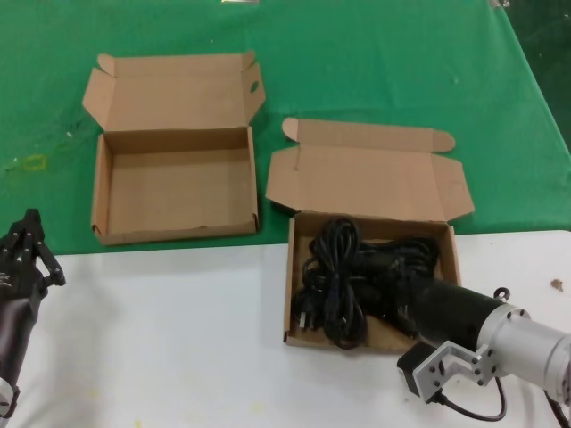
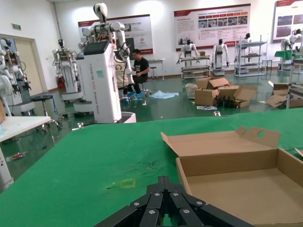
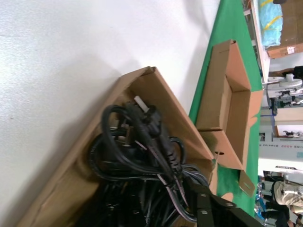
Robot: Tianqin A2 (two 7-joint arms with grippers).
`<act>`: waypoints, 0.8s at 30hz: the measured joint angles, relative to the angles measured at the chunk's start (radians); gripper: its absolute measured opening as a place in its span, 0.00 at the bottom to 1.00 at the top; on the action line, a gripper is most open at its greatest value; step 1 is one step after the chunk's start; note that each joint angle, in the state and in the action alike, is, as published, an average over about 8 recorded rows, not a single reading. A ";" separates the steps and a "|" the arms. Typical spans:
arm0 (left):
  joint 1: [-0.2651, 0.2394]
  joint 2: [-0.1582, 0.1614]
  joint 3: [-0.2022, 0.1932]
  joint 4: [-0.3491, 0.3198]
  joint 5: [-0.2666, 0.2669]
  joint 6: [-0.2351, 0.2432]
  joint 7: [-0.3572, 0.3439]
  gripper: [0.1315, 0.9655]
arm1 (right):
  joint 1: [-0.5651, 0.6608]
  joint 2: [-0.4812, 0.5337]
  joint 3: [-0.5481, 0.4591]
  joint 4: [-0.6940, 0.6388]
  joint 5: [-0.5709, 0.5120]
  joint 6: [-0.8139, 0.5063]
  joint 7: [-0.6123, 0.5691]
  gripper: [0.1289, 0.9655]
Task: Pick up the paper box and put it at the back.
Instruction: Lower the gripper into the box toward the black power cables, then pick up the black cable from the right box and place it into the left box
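A paper box point(image 1: 290, 294) with its lid open stands at the white table's far edge. It is full of black power cables point(image 1: 343, 281). My right gripper point(image 1: 406, 290) reaches into its near right part, down among the cables. The right wrist view shows the box wall point(image 3: 161, 94) and the cables point(image 3: 137, 137) close up, with the gripper's black linkage point(image 3: 213, 208) beside them. A second, empty paper box point(image 1: 174, 192) lies open on the green cloth at the back left, and also shows in the left wrist view point(image 2: 236, 184). My left gripper point(image 1: 31, 234) is shut and empty at the far left.
The white table surface point(image 1: 178, 339) covers the near half and the green cloth point(image 1: 375, 62) the far half. The empty box's raised lid point(image 1: 174, 89) points away from me. The left wrist view shows a hall with other robots beyond the table.
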 joint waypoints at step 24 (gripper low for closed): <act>0.000 0.000 0.000 0.000 0.000 0.000 0.000 0.02 | -0.001 0.097 0.000 0.128 0.000 0.018 0.030 0.07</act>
